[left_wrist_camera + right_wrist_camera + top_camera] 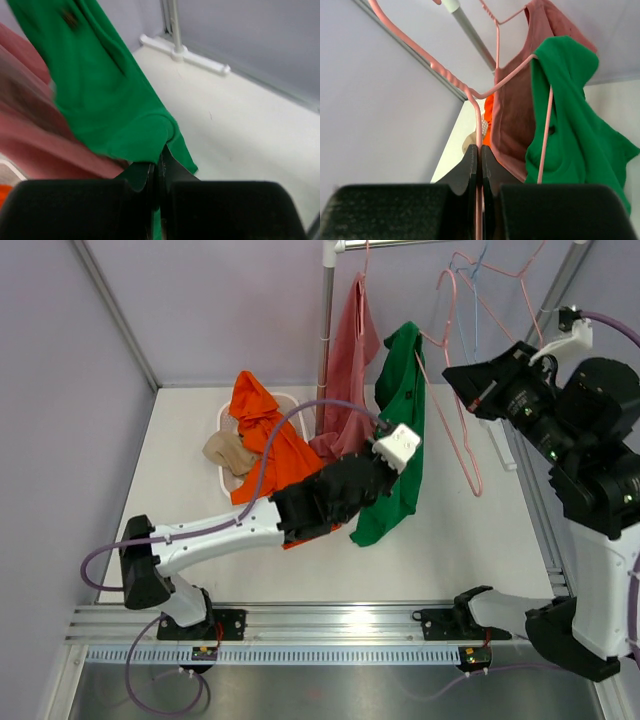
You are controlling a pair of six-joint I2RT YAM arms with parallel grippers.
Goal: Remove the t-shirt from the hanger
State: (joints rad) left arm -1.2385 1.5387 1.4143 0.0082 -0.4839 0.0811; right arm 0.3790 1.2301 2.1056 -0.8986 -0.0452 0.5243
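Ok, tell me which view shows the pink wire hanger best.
Right wrist: the pink wire hanger fills the frame, clamped in the right pincer, the green t-shirt hooked over one end. Top external shows it thin and small. Left wrist shows only the shirt, no hanger.

No legible text, brand, number or sign in any view. Small dark mark (70, 19) on green t-shirt (107, 100), left wrist view: blurred, unreadable. Small coloured tags (207, 651) on rail (330, 623) at near table edge, beside arm bases, top view: too small to read.
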